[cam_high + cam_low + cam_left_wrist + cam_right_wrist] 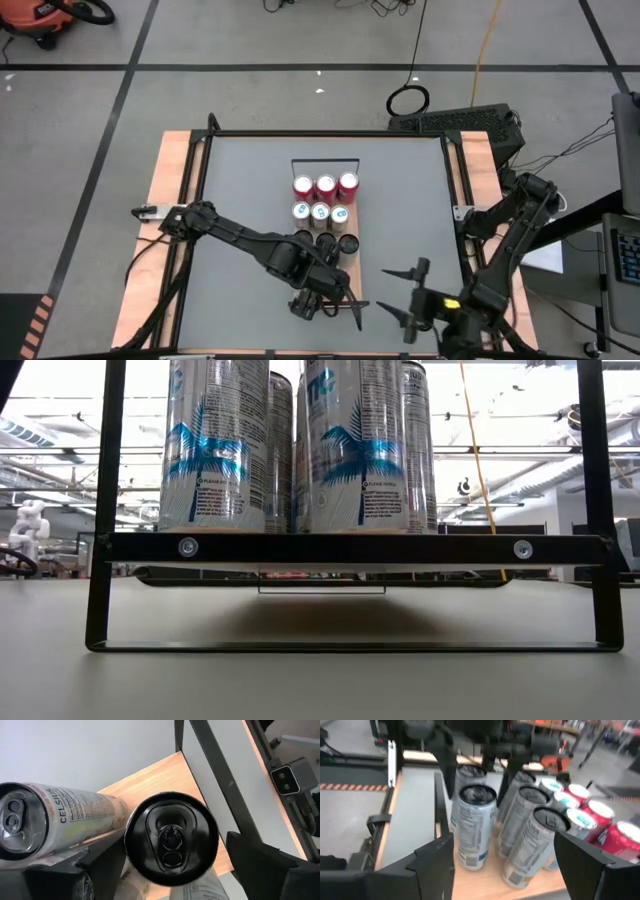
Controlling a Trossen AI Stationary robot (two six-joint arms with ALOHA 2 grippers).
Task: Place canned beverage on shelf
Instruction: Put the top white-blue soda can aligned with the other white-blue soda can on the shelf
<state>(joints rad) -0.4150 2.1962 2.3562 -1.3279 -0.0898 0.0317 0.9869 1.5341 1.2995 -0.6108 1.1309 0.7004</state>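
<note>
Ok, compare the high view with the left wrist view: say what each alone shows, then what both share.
High view only: the whole shelf with three red cans near its wire rail, the moving right gripper, open, beside the shelf's near end, and the left gripper over that end.

Left wrist view only: a black can lid with its pull tab, and the Celsius label on a silver can.

Both: light shelf wood and grey tabletop.

The grey tabletop (240, 190) spreads beneath and ahead of both sets of jaws. Far beyond the jaws of the left gripper (330, 308), an orange vacuum (40, 18) sits on the floor. A coiled black cable (408, 100) lies past the table's far edge.
</note>
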